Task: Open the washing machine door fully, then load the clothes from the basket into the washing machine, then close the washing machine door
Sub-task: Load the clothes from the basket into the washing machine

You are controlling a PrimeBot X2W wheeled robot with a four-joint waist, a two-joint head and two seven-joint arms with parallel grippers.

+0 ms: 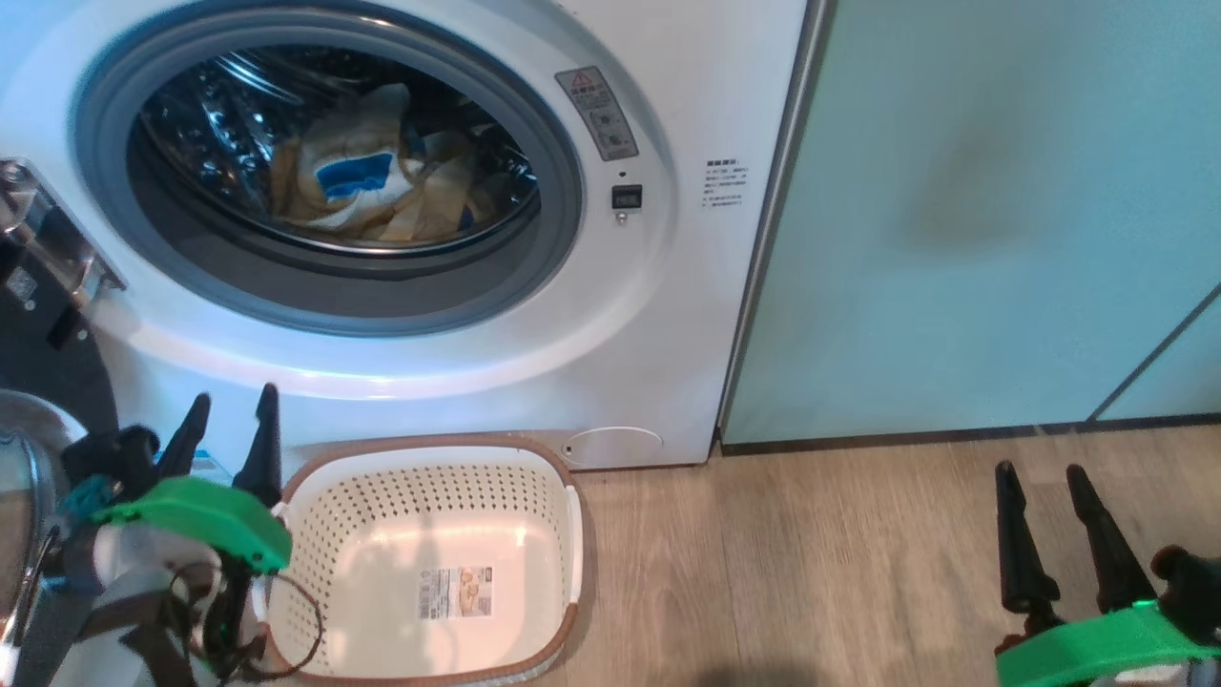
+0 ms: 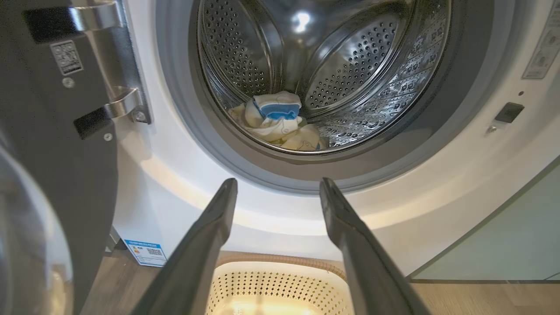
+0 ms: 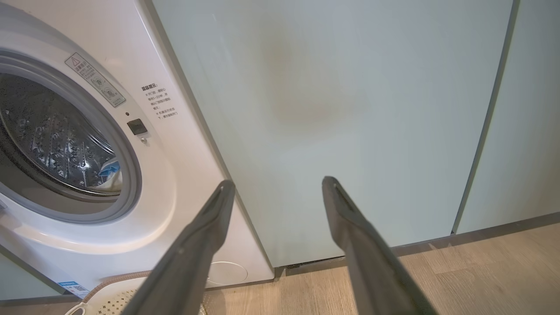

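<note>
The washing machine (image 1: pixel 658 315) stands with its round opening uncovered. Its door (image 1: pixel 38 363) hangs open at the far left, hinge (image 2: pixel 113 65) and black rim showing. The clothes (image 1: pixel 372 186) lie inside the steel drum (image 2: pixel 350 65), a cream bundle with a blue patch (image 2: pixel 275 120). On the floor in front sits the basket (image 1: pixel 424 558) with just a label on its bottom. My left gripper (image 1: pixel 234 420) is open over the basket's left rim, holding nothing. My right gripper (image 1: pixel 1045 487) is open above the floor at the lower right, facing the cabinet.
Pale green cabinet doors (image 1: pixel 983 210) fill the wall right of the washer. Wooden floor (image 1: pixel 811 563) stretches between the basket and my right gripper. A blue energy sticker (image 2: pixel 146 253) is low on the washer's front, beside the open door.
</note>
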